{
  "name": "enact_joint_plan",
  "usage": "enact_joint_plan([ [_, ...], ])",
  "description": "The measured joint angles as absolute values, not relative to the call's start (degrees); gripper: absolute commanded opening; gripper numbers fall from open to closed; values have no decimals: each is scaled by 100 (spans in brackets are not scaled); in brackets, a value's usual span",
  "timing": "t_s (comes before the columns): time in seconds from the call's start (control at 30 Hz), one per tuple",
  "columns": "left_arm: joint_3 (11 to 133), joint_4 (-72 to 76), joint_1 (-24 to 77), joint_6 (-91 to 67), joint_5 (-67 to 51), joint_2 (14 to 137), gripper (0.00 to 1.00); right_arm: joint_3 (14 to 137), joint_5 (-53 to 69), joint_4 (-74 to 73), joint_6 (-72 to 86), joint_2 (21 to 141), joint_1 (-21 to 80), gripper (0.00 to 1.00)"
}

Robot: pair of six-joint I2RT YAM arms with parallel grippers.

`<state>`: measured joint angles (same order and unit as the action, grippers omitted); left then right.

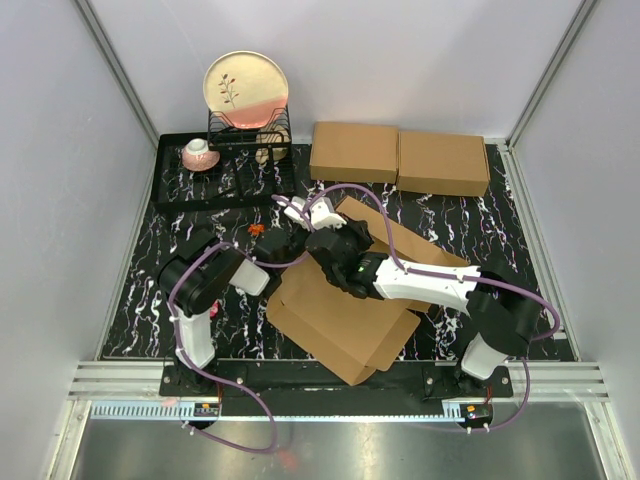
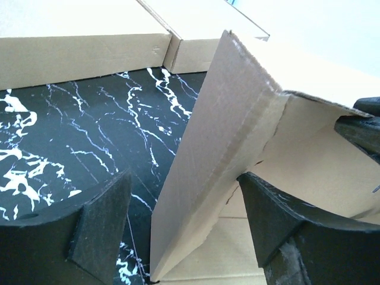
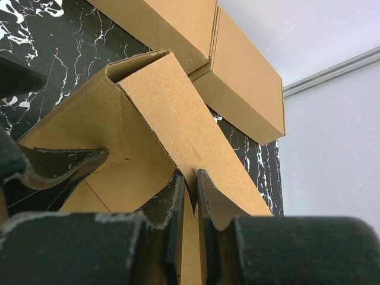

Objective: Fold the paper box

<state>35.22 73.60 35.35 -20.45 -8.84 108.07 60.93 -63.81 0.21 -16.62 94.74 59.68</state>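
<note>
The paper box [image 1: 340, 315] is a brown creased cardboard sheet lying in the middle of the marbled table, with flaps raised at its far left corner. My left gripper [image 1: 298, 243] is open. In the left wrist view [image 2: 184, 225] its fingers [image 2: 101, 231] straddle an upright flap [image 2: 214, 148], the right finger touching it. My right gripper [image 1: 330, 240] is shut on a raised wall of the box, shown in the right wrist view [image 3: 190, 190], where the pads [image 3: 172, 205] pinch the cardboard [image 3: 172, 113]. The left gripper's finger [image 3: 59, 163] shows there inside the fold.
Two flat brown cardboard boxes [image 1: 400, 155] lie side by side at the back, also in the left wrist view [image 2: 83, 53]. A black dish rack [image 1: 225, 170] at the back left holds a plate [image 1: 246, 88] and a cup [image 1: 198, 152]. A small orange object [image 1: 256, 229] lies near the rack.
</note>
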Motion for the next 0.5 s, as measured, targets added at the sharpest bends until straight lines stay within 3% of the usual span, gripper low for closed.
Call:
enact_joint_plan([
  [0.27,3739,7426,3544,-1903,-1011,10986,68,6097,-6361,-5,-1645,9452,5968,0],
  [0.5,3881,7533,3544,-1780,-1076,11166,39,6097,-6311,-51,-1645,9417,5968,0],
])
